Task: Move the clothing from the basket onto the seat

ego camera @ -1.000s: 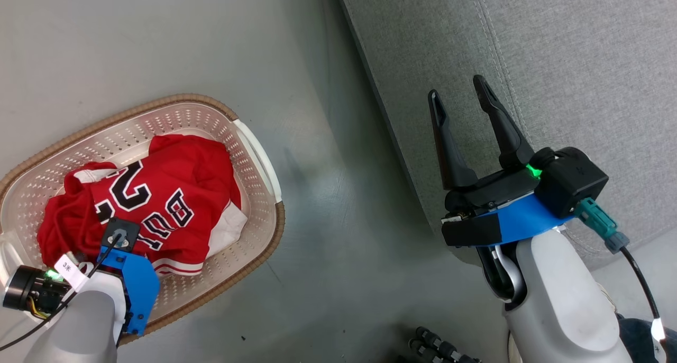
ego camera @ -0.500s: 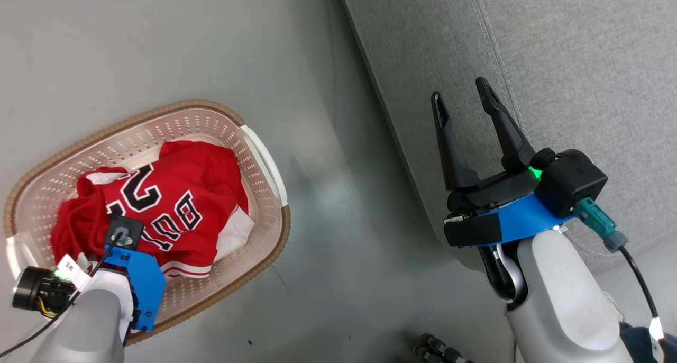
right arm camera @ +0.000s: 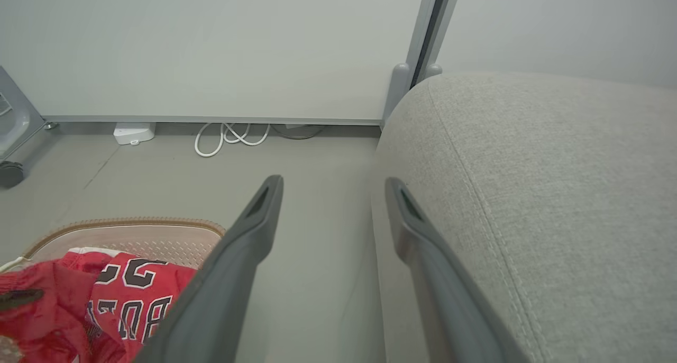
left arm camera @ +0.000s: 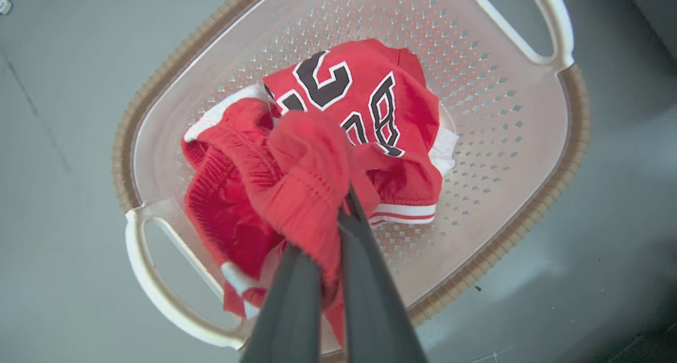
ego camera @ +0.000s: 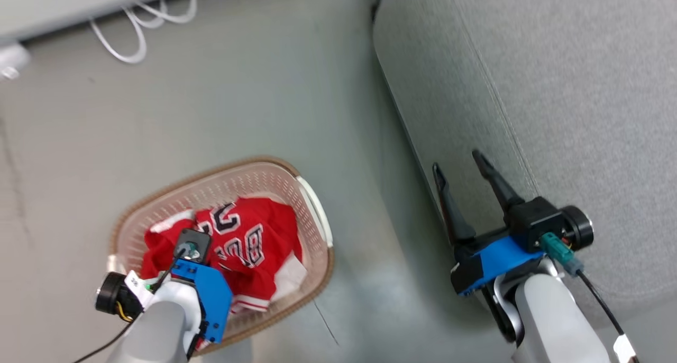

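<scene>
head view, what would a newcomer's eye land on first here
The bright red clothing bunched in the cream basket on the grey floor, at the head view's lower left, grabs the eye first. The left hand is shut on a fold of it. At the right, the right hand stands open and empty at the edge of the big grey seat.

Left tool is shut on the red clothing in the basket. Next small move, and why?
Probably raise the left tool straight up: it pinches a bunched fold of the clothing, whose bulk lies inside the basket. Lifting it clear first should avoid snagging before swinging toward the seat on the right.
</scene>
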Controlling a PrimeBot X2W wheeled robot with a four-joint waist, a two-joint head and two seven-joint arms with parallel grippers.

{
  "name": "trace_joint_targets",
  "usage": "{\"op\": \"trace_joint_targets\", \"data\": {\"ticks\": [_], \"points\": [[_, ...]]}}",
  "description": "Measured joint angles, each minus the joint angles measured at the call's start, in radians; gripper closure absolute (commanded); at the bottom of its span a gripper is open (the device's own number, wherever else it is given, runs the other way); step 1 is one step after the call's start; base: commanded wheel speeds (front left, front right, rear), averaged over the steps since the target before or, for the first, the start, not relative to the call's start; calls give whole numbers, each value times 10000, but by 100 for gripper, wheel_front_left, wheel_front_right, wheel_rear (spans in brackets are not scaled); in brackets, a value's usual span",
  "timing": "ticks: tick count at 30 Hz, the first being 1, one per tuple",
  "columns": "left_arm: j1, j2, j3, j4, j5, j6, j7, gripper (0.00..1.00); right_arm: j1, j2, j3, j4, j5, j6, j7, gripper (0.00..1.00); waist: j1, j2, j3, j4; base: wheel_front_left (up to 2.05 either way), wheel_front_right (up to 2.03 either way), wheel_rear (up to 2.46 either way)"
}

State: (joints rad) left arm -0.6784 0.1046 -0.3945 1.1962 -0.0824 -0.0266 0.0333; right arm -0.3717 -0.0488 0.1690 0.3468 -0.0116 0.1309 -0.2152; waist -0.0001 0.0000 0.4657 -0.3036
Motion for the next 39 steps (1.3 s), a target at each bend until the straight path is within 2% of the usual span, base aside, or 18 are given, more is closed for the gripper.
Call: {"op": "trace_joint_targets", "data": {"ticks": [5,9,15,24,33,39], "points": [[89,-449,-228,15,-284,-309,-506,100,784,0,-100,167,-240,0,445,0,-1,0,-1548,616,0,0,0],[128,-527,-410,-221,-600,-529,-803,100,1326,-2,-63,65,-314,0,738,0,-2,0,-2548,1031,0,0,0],[232,-543,-1549,-1824,-1875,-773,-779,100,1984,-2,65,-188,-339,0,1160,0,-3,0,-3815,1607,0,0,0],[-389,-554,-3250,-3996,-3707,-58,-596,100,2354,-2,167,-803,-349,0,1586,0,-1,0,-4699,2261,0,0,0],[-1550,-556,-4786,-4993,-4746,535,-523,100,2539,-2,428,-1041,-318,0,1735,0,1,0,-4815,2377,0,0,0],[-2197,-556,-5421,-5256,-5544,926,-704,100,2548,-2,652,-1070,-288,0,1799,0,1,0,-4836,2316,0,0,0]]}}
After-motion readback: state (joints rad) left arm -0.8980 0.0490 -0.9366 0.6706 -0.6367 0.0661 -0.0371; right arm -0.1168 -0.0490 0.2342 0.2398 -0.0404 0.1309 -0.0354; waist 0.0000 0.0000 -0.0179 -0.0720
